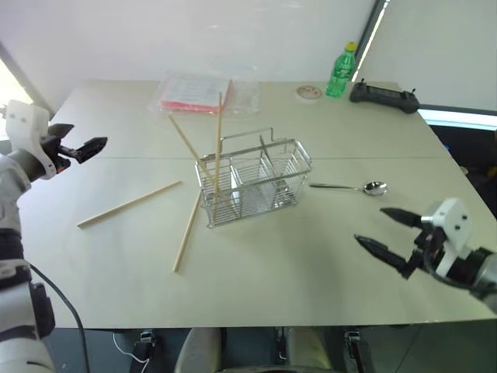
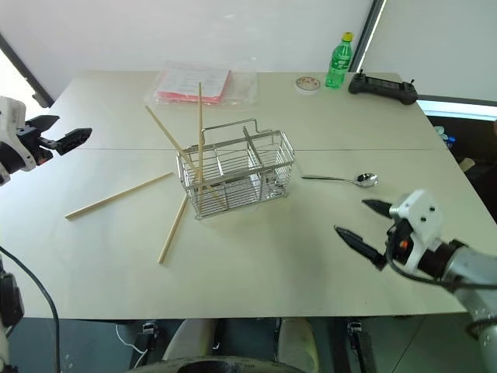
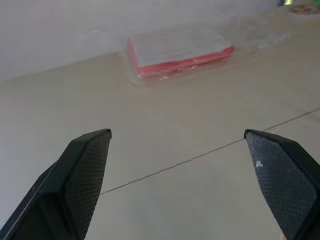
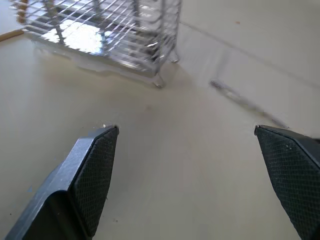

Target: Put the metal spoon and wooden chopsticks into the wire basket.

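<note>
Right eye view: right claw [image 2: 363, 221], released, hovers near the metal spoon [image 2: 342, 179]. Best lowered astride the thin handle, then carried to the wire basket [image 2: 237, 172].

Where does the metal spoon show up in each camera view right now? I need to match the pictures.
Left eye view: metal spoon lies flat on the table, right of the wire basket.
Right eye view: same spot, right of the basket, bowl end pointing away from it.
Left wrist view: not in it.
Right wrist view: a thin blurred streak beyond the fingers, likely its handle.
Shared landmark: the wire basket, in both eye views and the right wrist view.
</note>
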### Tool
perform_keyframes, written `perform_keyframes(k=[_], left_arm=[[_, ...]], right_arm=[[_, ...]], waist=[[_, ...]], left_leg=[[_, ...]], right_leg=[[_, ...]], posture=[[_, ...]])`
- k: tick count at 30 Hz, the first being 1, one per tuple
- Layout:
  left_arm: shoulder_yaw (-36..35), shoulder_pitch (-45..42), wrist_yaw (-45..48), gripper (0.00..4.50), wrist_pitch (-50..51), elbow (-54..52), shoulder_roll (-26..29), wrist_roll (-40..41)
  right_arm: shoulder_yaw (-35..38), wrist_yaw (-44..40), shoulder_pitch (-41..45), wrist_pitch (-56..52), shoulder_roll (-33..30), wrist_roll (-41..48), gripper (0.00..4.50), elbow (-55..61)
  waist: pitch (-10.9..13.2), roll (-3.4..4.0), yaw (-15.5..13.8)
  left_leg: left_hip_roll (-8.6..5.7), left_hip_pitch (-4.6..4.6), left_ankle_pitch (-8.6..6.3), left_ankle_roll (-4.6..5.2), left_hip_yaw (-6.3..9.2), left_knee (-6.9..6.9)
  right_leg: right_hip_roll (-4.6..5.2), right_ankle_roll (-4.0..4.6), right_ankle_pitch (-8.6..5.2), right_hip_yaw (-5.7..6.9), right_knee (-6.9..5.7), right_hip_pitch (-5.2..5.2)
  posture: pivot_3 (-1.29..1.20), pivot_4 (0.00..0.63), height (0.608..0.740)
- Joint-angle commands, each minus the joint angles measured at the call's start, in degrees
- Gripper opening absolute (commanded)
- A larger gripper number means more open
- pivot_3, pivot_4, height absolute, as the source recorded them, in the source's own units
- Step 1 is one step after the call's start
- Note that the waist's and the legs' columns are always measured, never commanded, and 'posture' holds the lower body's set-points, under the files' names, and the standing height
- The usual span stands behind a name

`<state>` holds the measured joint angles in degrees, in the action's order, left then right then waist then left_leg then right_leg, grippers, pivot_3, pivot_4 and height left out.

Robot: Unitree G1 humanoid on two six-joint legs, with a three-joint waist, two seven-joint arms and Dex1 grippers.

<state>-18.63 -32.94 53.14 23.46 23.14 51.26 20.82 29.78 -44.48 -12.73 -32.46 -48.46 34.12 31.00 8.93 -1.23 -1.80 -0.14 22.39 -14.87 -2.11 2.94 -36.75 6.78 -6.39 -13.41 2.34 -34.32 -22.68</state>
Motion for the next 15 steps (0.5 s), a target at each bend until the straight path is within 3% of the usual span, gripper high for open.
perform_keyframes(k=[1, 7, 15], left_arm=[[1.87, 6.02, 9.39, 4.49, 9.45, -17.77, 3.10, 8.57], [2.27, 7.92, 17.75, 4.49, 23.09, -34.59, 9.58, 21.27], [0.38, 4.22, 17.10, 4.49, 31.77, -44.48, 12.17, 33.23]], right_arm=[[-0.70, -2.22, 6.38, 3.12, -4.81, -2.95, 4.50, -4.88], [-13.71, -11.45, 21.93, 9.78, -11.54, -9.30, 4.50, -17.36], [-29.40, -23.10, 41.24, 14.08, -11.19, -17.28, 4.50, -35.62]], waist=[[0.02, 0.04, 0.31], [0.26, 0.11, 1.23], [0.52, 0.41, 1.95]], left_leg=[[0.00, 0.01, 0.00, 0.00, -0.01, -0.01], [0.04, 0.05, 0.00, 0.00, 0.11, -0.01], [-0.01, 0.05, 0.01, 0.03, 0.07, -0.01]], right_leg=[[0.02, 0.01, 0.00, -0.01, 0.01, 0.00], [-0.04, 0.08, 0.00, 0.02, 0.02, -0.05], [-0.07, 0.06, 0.01, 0.02, 0.01, -0.05]], posture=[[0.00, 0.150, 0.690], [0.00, 0.150, 0.690], [0.00, 0.150, 0.690]])
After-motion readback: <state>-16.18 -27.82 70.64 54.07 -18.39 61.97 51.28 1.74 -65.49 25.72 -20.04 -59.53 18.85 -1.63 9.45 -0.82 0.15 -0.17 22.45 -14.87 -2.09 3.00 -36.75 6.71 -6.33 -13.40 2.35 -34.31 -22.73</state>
